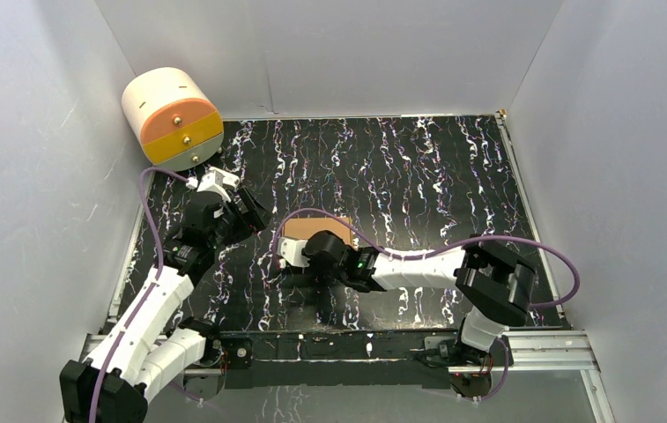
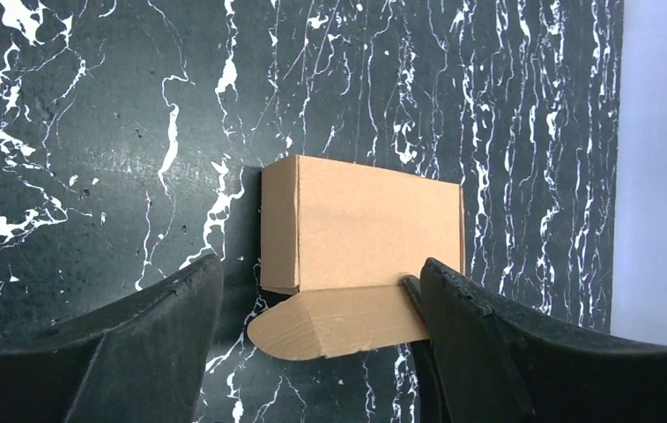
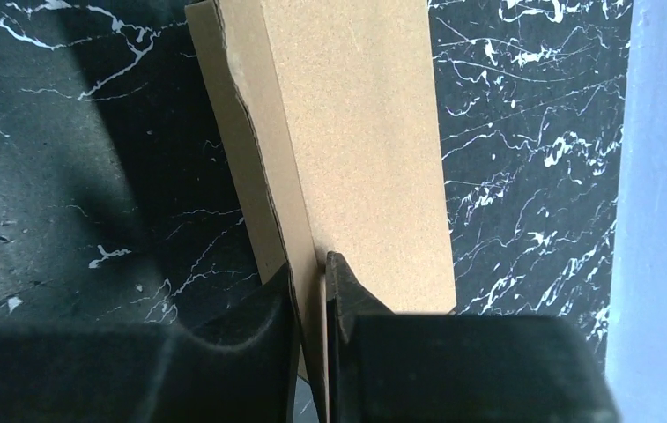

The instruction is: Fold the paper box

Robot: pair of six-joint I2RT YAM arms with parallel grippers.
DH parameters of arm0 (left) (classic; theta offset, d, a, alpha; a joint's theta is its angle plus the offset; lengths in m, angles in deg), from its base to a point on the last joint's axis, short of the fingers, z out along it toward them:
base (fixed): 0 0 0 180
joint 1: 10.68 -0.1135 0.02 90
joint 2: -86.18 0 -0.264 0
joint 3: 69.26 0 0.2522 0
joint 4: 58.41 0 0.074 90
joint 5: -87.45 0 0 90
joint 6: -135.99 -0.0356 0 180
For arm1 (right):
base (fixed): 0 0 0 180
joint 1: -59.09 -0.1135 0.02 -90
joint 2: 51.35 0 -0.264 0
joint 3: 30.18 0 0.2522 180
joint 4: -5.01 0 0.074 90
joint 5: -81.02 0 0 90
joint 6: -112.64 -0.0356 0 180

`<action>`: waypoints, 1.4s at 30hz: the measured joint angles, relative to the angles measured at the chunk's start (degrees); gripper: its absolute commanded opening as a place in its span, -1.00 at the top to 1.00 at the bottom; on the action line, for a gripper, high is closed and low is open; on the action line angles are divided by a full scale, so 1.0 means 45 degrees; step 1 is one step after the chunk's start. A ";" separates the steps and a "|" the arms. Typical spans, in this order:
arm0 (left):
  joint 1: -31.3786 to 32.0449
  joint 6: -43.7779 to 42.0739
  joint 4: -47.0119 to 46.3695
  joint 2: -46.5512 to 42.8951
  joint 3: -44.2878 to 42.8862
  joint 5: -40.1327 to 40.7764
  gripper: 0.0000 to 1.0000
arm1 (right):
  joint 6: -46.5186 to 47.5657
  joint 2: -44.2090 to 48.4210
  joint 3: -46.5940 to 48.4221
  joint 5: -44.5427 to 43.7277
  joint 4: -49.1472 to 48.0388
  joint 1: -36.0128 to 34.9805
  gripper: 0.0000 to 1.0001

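The paper box (image 1: 319, 227) is a small brown cardboard box lying mid-table, partly hidden by my right gripper (image 1: 305, 249). In the right wrist view my right gripper (image 3: 314, 295) is shut on a thin upright cardboard wall at the edge of the box (image 3: 356, 132). In the left wrist view the box (image 2: 374, 220) lies ahead with a rounded flap (image 2: 329, 322) sticking out of its near side. My left gripper (image 2: 319, 264) is open, with its fingers wide apart on either side of the flap. The flap's end passes behind the right finger (image 2: 506, 352). In the top view the left gripper (image 1: 257, 214) sits just left of the box.
A cream, orange and yellow cylindrical drawer unit (image 1: 173, 117) stands at the back left corner. White walls enclose the black marbled table (image 1: 418, 176) on three sides. Purple cables loop over both arms.
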 measured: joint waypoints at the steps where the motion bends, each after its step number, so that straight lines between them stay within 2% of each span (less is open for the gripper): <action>1: 0.0000 -0.0019 0.0073 -0.0136 -0.0049 0.0029 -0.59 | -0.0078 0.0087 0.0015 0.0126 0.0073 0.0058 0.63; 6: 0.0000 -0.0029 0.0437 -0.0306 -0.0078 0.0024 -0.59 | -0.0408 0.0209 0.0155 0.0748 0.0563 0.0199 0.80; 15: 0.0000 -0.0413 0.1608 -0.0408 -0.1292 0.0024 -0.59 | -0.1365 0.0714 0.1321 0.2642 0.2356 0.0957 0.90; 19: 0.0000 -0.0617 0.2074 -0.0714 -0.1783 0.0053 -0.60 | -0.1996 0.1117 0.1919 0.4206 0.3259 0.1914 0.93; 29: 0.0000 -0.1452 0.3293 -0.0942 -0.3240 0.0049 -0.61 | -0.3555 0.1098 0.3492 0.9690 0.5255 0.4673 0.95; 35: 0.0000 -0.2079 0.3755 -0.0330 -0.3580 -0.0267 -0.61 | -0.3857 -0.0233 0.4901 1.2162 0.6567 0.5600 0.96; 42: 0.0000 -0.2720 0.3915 0.0729 -0.3619 -0.0559 -0.61 | -0.3526 -0.2361 0.7116 1.3070 0.8607 0.5887 0.92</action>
